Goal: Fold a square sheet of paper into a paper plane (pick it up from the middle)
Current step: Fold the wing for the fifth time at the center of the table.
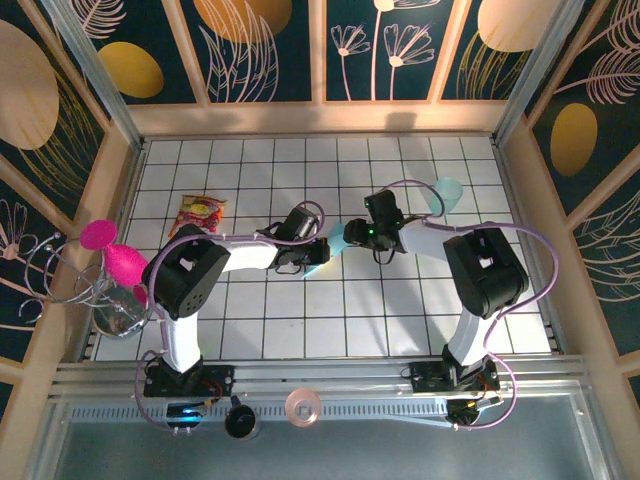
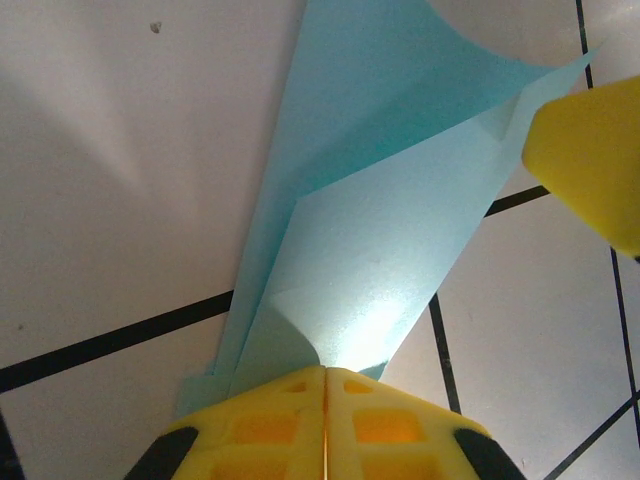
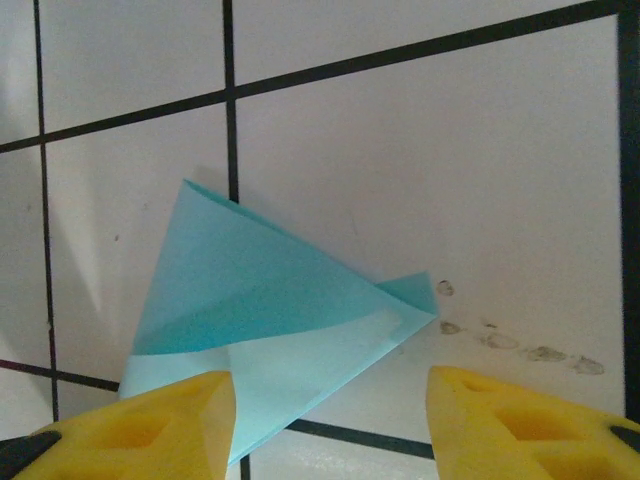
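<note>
So at this point the left gripper [image 2: 325, 378] was clamped fully shut on the light-blue paper sheet [image 2: 380, 250], pinching one narrow end of it right at the bottom centre of the left wrist view. The sheet was already folded into a layered, pointy wedge, and its long axis ran away from those jaws toward the upper right of the frame, low over the white tiled table [image 2: 120, 150]. From above, the paper sat mid-frame between the two claws, running diagonally from lower left to upper right. The right gripper [image 3: 328, 378] had its jaws standing apart, with nothing pinched. In its own wrist view the paper lay ahead of it and off to the left, and its left finger [image 3: 160, 420] overlapped the paper's lower left corner; I couldn't tell if it was actually touching. My guess is the left arm was the anchor and the right one, at the far end, had to shift left to get the fold between its jaws. A pale teal cup [image 1: 447, 192] sat well off to the upper right.
</note>
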You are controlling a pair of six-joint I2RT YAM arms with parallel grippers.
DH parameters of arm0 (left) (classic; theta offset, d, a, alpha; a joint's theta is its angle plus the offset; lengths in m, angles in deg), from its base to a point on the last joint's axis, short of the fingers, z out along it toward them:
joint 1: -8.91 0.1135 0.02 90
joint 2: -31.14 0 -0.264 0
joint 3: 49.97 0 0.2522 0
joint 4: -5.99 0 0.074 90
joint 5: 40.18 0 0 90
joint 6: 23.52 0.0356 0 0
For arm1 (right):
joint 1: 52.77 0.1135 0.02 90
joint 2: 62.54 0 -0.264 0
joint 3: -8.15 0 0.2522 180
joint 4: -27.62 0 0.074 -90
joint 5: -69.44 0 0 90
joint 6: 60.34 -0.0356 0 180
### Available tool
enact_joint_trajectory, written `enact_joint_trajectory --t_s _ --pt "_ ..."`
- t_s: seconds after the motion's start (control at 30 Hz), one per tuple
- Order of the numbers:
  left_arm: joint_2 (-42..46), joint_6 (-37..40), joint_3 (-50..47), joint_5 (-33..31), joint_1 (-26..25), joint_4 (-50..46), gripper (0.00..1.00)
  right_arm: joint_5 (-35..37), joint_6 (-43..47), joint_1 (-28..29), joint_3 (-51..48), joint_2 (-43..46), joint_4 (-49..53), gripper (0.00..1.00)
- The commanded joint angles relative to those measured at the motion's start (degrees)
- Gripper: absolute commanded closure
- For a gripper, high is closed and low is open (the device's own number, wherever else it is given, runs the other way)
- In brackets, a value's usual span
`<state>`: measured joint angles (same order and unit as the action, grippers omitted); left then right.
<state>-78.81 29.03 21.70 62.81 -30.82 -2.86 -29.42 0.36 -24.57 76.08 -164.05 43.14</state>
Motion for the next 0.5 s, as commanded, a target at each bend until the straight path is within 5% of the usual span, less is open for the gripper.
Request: enact_joint_trajectory --t_s 0.0,0.47 --pt "-0.53 -1.05 -1.57 -1.52 0.75 -1.13 0.94 0.38 -1.66 0.29 -0.85 5.4 -2.22 0.51" --pt "-1.1 -1.71 -1.84 -1.83 0.94 -2.0 0.99 -13.74 -6.1 2.82 -1.19 -1.52 -13.56 0.86"
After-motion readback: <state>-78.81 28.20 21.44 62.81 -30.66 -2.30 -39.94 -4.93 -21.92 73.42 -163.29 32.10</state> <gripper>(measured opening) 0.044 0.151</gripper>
